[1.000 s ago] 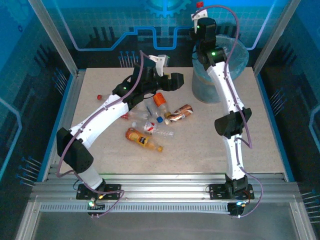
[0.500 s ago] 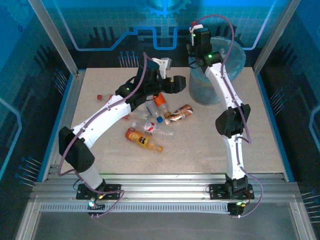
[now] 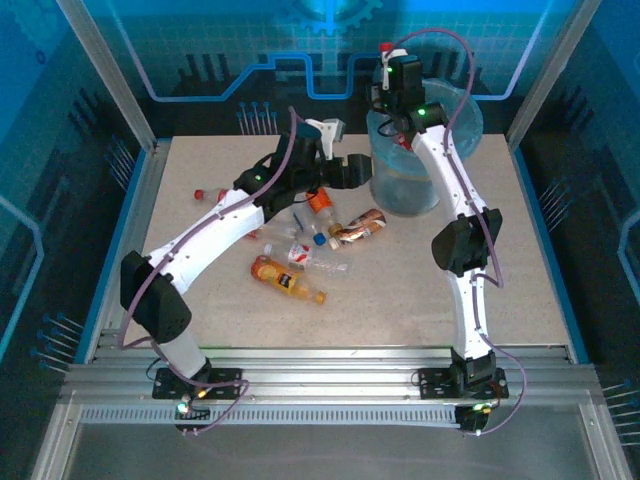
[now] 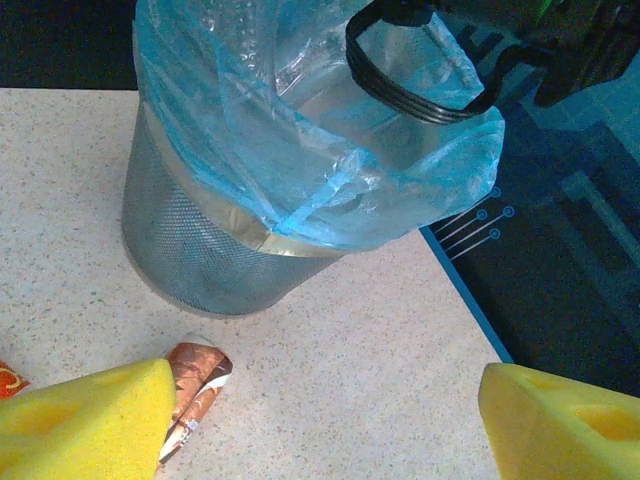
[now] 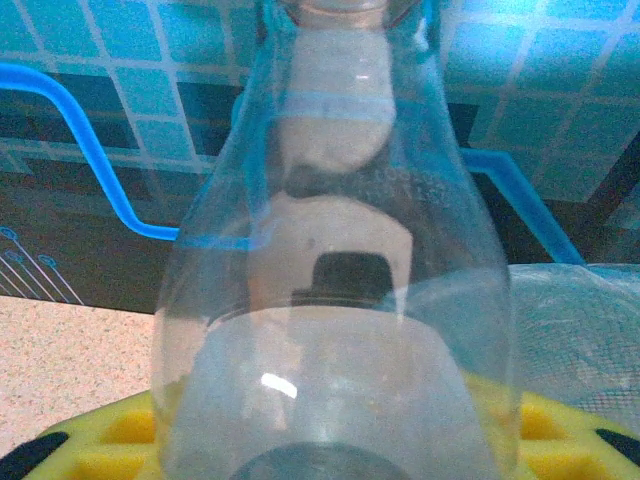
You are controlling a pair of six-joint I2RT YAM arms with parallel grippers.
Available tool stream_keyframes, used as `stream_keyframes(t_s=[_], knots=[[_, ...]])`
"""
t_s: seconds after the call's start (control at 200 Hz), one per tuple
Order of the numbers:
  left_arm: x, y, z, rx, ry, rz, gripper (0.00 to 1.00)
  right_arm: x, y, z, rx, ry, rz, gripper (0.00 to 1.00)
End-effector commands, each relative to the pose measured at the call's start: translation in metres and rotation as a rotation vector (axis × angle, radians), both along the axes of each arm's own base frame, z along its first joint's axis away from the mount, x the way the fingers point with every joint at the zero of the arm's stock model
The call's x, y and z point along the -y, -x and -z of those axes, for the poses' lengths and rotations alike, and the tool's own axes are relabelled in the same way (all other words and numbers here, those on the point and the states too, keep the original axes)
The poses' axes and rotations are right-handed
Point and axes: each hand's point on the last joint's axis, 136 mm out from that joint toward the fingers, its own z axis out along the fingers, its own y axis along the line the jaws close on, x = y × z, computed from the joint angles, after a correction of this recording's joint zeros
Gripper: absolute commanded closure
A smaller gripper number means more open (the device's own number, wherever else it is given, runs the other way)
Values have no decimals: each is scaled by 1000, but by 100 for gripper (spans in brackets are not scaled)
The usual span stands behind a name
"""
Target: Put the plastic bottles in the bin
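The left arm [image 3: 200, 240] and the right arm [image 3: 450, 180] are showing white shells on their long links and bulky black housings at the joints. A thin purplish cable [image 3: 440, 38] is looping along each arm, and a small green light [image 3: 422, 110] is glowing on each. Yellow foam pads [image 4: 90, 410] with moulded hollows are covering the fingers of the left gripper [image 4: 320, 420] and the right gripper [image 5: 320, 445]. Black bases [image 3: 468, 382] are anchoring both.

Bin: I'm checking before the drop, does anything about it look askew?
Yes. The blue bag sits lopsided on the bin, bunched and sagging down one side; a crumpled brown-labelled bottle lies near its base.
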Motion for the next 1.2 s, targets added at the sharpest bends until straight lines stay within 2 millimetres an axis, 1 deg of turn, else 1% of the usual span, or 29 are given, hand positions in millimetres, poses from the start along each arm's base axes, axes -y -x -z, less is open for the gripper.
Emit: stream_keyframes(t_s=[0.0,0.115,0.175,0.28,0.35,0.565,0.745,0.85,0.945,1.055,1.196], knots=[[4,2,-7,1,10,3,19,17,10,-45,83,-9,21,52],[3,3,-5,-2,8,3,19,40,11,-51,90,-10,55,52],[3,3,-2,-5,7,2,19,49,11,-53,94,-6,68,52],[4,2,1,-13,12,-1,19,59,11,-49,93,25,79,52],[4,1,5,-20,11,-4,19,63,11,-41,86,51,87,51],[4,0,11,-29,6,-6,19,65,12,-19,56,80,78,50],[5,1,14,-44,7,-10,19,64,14,-11,52,80,57,48],[1,1,16,-43,0,-22,19,67,15,-6,39,62,54,45],[0,1,19,-44,-3,-28,19,68,18,-5,33,53,53,44],[2,0,20,-45,-2,-23,19,69,24,-8,37,45,48,42],[3,0,19,-43,0,-18,19,61,34,-13,62,-2,-8,39]])
